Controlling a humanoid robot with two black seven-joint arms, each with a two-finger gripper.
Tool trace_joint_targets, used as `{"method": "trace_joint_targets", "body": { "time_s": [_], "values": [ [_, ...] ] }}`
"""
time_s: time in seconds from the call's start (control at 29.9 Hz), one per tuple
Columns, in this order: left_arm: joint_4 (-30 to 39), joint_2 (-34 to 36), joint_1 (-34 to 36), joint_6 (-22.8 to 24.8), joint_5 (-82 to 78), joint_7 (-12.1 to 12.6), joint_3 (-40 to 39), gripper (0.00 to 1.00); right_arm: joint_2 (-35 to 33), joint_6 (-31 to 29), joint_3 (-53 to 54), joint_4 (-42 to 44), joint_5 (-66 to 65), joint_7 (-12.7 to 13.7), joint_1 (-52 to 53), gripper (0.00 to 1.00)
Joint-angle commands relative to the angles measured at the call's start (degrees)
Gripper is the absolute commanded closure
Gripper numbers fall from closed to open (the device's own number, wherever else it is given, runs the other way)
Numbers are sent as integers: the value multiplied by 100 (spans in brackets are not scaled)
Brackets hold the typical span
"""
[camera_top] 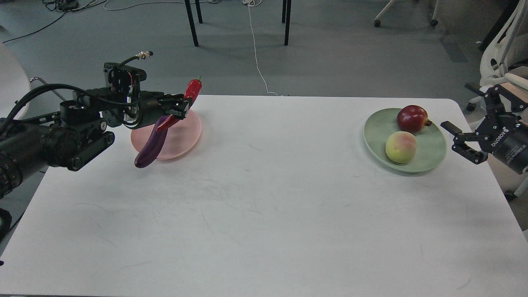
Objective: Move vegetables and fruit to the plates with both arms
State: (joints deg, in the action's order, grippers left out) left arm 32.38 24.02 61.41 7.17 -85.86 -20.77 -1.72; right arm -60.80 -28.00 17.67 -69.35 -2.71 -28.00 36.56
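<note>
My left gripper is shut on the red chili pepper and holds it tilted in the air above the pale pink plate. The purple eggplant lies across that plate with its lower end over the rim; its upper part is hidden by my arm. At the right, the mint green plate holds the yellow-green peach and the dark red round fruit. My right gripper is open and empty just right of the green plate.
The white table spreads between the two plates. Black chair legs and a white cable are on the floor behind it. A white office chair stands at the far right.
</note>
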Motion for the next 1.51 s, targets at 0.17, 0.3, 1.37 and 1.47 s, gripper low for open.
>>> {"method": "trace_joint_targets", "body": {
  "time_s": [0.17, 0.3, 1.37, 1.47],
  "values": [
    [-276, -205, -86, 215, 113, 73, 49, 87, -2, 0, 0, 9, -1, 0, 0, 1],
    [-285, -266, -138, 268, 113, 116, 101, 85, -2, 0, -9, 9, -1, 0, -9, 1],
    [-531, -354, -25, 48, 578, -76, -30, 4, -72, 0, -9, 1, -1, 0, -9, 1],
    [-417, -337, 107, -5, 1290, -349, -30, 2, -28, 22, -18, 9, -1, 0, -9, 1]
  ]
}}
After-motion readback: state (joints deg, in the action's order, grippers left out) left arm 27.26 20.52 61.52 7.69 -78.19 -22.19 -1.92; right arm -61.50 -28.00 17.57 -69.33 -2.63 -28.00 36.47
